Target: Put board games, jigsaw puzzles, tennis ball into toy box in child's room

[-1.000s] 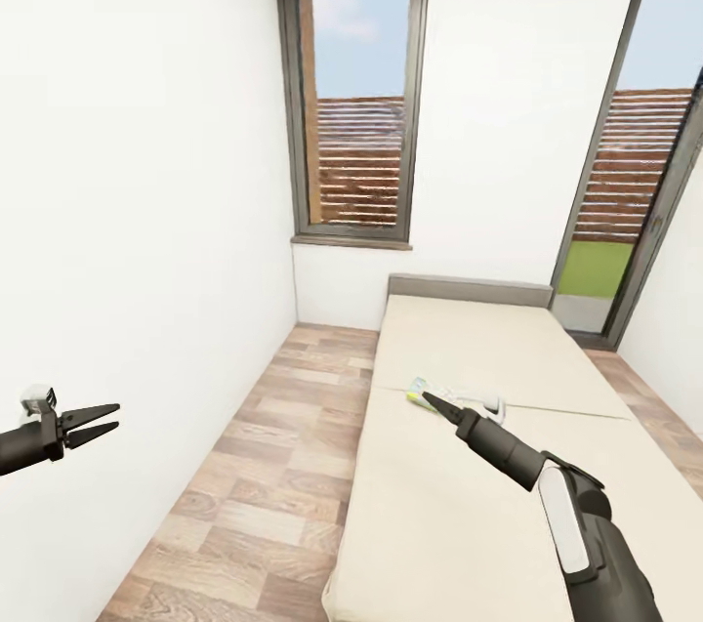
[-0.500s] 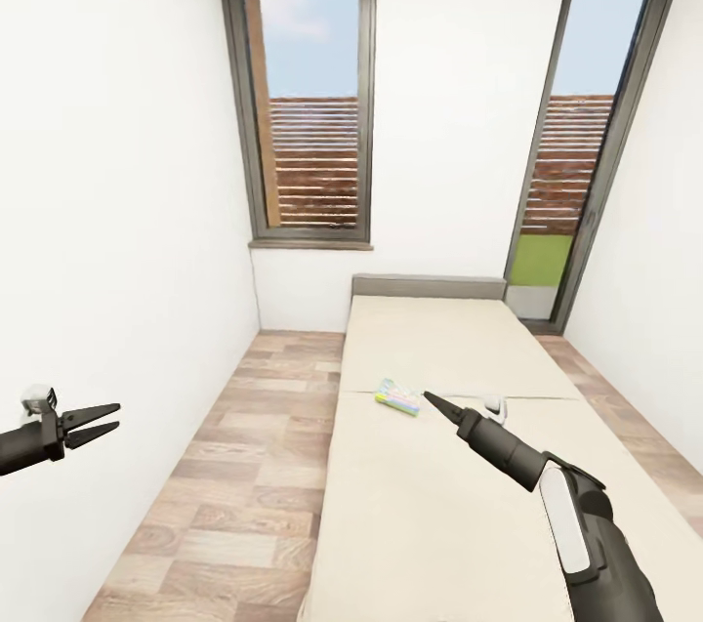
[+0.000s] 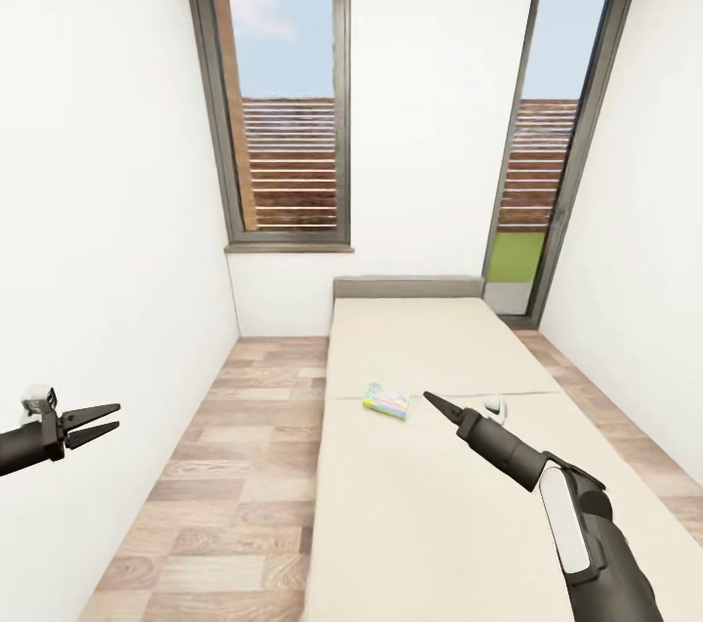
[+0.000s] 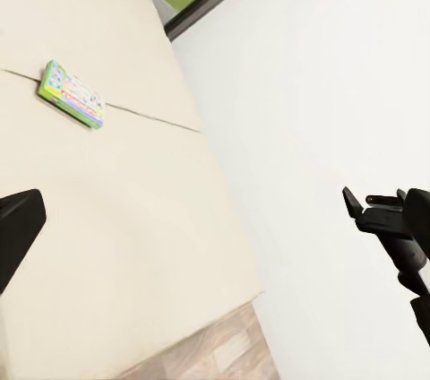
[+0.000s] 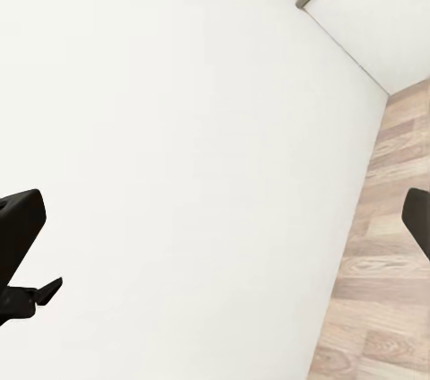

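The head view looks down a narrow white-walled room with a wood-plank floor (image 3: 244,466) and two tall grey-framed windows (image 3: 283,104) in the far wall. The bed (image 3: 439,524) runs along the right side, with a plain beige mattress and a low grey headboard (image 3: 408,287) at its far end, under the wall between the windows. One board game (image 3: 387,399), a small flat box with a pastel printed cover, lies flat on the mattress close to the bed's left edge, just beside the thin seam that crosses the mattress; the left wrist view shows the same box (image 4: 72,94) lying at this seam. A small white object (image 3: 495,403) shows in front of the mattress near the seam too, more toward the right edge, and it is part of the right arm. The left gripper (image 3: 96,421) hangs at the left edge of the head view, over the floor beside the left wall, with its two fingers a narrow way apart and nothing between them. The right gripper (image 3: 434,402) reaches forward over the middle of the bed, beside the board game, apart from the box; its fingers are open wide and hold nothing.
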Tool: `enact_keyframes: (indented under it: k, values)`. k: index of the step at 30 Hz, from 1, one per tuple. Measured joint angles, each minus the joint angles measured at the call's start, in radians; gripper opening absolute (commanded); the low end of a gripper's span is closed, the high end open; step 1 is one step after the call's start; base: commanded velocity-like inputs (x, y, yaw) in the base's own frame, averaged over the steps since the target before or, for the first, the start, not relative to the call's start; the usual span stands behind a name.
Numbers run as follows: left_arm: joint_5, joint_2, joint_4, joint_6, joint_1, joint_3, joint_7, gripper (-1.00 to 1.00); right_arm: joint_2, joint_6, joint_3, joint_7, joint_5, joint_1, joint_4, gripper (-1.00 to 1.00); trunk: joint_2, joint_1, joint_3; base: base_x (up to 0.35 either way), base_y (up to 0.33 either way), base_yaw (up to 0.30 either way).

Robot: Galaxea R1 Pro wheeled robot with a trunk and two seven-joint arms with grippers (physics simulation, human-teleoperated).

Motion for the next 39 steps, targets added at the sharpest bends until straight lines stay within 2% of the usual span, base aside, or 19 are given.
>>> enact_keyframes:
  k: [8,17,39]
  values:
    - [0.0,0.001,0.0,-0.001,0.0,0.0,0.0,1.0,0.0,0.001,-0.001,-0.001,0.0,0.0,0.0,1.0,0.0,0.0,-0.005,0.166,0.104,-0.107]
    - [0.0,0.001,0.001,-0.001,0.0,0.0,0.0,1.0,0.0,0.001,-0.002,-0.001,0.0,0.0,0.018,1.0,0.0,0.0,-0.015,0.034,0.01,-0.175]
    - [0.0,0.001,0.001,0.0,0.0,0.0,0.0,1.0,0.0,0.001,-0.004,0.0,0.0,0.001,0.04,1.0,0.001,0.0,-0.028,0.001,0.081,-0.245]
